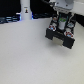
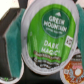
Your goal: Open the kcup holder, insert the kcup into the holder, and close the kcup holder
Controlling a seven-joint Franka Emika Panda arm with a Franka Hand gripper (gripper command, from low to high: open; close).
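The kcup point(image 2: 49, 35) fills the wrist view, its bright green lid facing the camera. A teal-padded finger point(image 2: 11, 47) presses against its side, so the gripper is shut on it. In the exterior view my gripper point(image 1: 62, 26) hangs directly over the black kcup holder point(image 1: 61, 39) on the exterior view's right. The two black fingers show at the lower end of the gripper. How much space lies between the kcup and the holder is hidden.
A pod with a pale pinkish-orange lid point(image 2: 76, 67) lies in the holder beside the kcup. A tall white post with black marks point(image 1: 25, 11) stands at the back on the exterior view's left. The white tabletop point(image 1: 30, 55) spreads in front.
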